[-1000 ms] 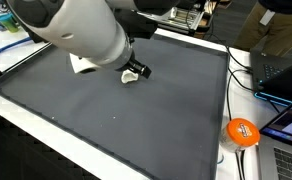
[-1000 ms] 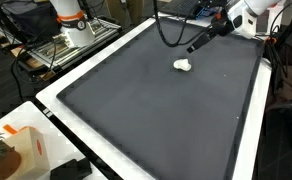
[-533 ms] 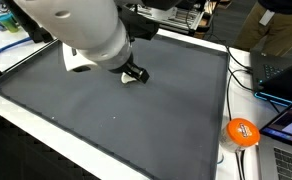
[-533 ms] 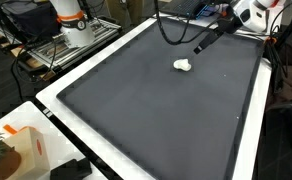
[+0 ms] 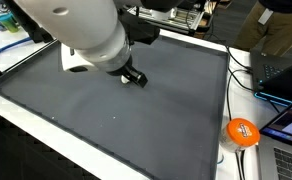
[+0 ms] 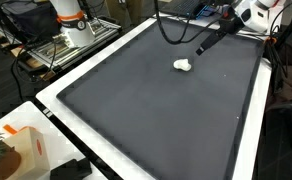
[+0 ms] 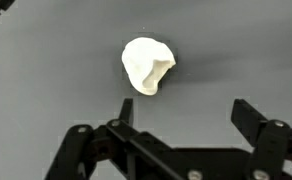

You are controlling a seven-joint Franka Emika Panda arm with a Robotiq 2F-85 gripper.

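Hovering w/ jaws spread near white lump [image 7: 148, 65] on grey mat [image 6: 146, 120], orange disc [image 5: 242, 131] well apart, off mat.

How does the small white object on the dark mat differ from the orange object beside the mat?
Colour: the white object is white, the orange object orange with a pale mark.
Shape: the white object is lumpy with a hollow, the orange object round.
Place: the white object lies on the mat, the orange object off it.
Both are small.
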